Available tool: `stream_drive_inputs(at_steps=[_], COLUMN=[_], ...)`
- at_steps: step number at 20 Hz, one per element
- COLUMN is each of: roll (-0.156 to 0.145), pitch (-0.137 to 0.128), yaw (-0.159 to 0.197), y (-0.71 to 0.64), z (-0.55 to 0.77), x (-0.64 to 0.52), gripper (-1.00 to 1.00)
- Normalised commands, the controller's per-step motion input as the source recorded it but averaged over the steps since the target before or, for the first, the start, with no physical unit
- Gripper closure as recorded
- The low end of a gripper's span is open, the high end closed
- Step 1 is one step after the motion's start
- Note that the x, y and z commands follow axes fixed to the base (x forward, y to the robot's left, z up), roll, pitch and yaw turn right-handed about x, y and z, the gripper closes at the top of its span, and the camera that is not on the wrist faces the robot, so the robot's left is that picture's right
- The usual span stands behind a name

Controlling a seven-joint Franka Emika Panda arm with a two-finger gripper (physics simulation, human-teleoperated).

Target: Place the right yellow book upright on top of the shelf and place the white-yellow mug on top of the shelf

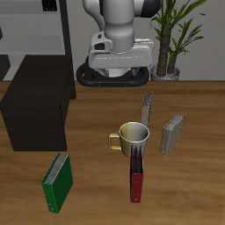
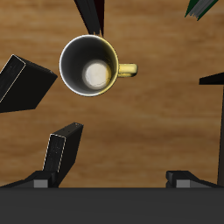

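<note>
The gripper (image 2: pixel 112 181) is seen only in the wrist view, where its two dark fingertips (image 2: pixel 39 182) stand wide apart at the edge of the picture, with bare wooden table (image 2: pixel 140 122) between them; the jaws are fully released, they hold nothing and touch nothing. In the exterior view the arm (image 1: pixel 121 35) stands high at the back of the table and its fingers are hidden behind its own white body. The gripper hangs well above the white-yellow mug (image 1: pixel 133 137), which stands upright near the middle of the table with its yellow handle pointing toward the shelf (image 1: pixel 37 110); from above one looks directly into its open mouth (image 2: pixel 90 68). Just in front of the mug, nearer the table's front edge, the red-and-black book (image 1: pixel 137 178) stands on its edge, very close to the mug or touching it, I cannot tell which. Two pale tan-grey books stand upright on the other side of the mug, apart from each other: the right yellow book (image 1: pixel 147 108) is farther back and nearer the mug, and the other yellow book (image 1: pixel 171 134) is beside the mug, farther from the shelf. The green book (image 1: pixel 58 181) stands near the front edge, in front of the shelf. The flat top of the shelf carries nothing.
</note>
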Motion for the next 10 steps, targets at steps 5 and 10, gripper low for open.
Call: stream_drive_inputs(at_steps=[5,10], roll=[-0.02,-0.002], pitch=[-0.01,-0.065], yaw=[-0.059,0.009], y=[0.12,0.4], z=[-0.1,-0.09], x=[-0.05,-0.24], gripper=[-1.0,-1.0])
